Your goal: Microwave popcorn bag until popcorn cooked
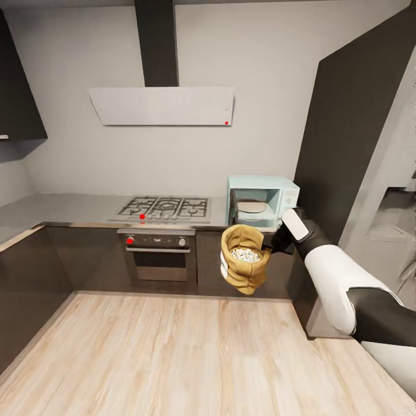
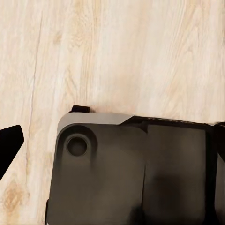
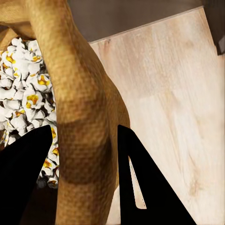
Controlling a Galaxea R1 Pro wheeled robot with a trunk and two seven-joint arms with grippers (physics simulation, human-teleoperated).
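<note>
The right gripper (image 1: 269, 245) pinches the rim of the popcorn bag (image 1: 244, 260), held in the air above the wooden floor (image 1: 173, 358) with popcorn (image 1: 245, 254) inside. Behind it, the microwave (image 1: 263, 199) stands open on the grey countertop (image 1: 63, 207) beside the hob (image 1: 164, 208). The left gripper's state cannot be told.

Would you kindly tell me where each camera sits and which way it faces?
Head view: on the head, facing the microwave, countertop and right arm holding the popcorn bag.
Left wrist view: on the left arm, facing the wood floor and the robot's dark base.
Right wrist view: right gripper clamping the bag's rim, popcorn inside.
Head and right wrist views share the bag.
</note>
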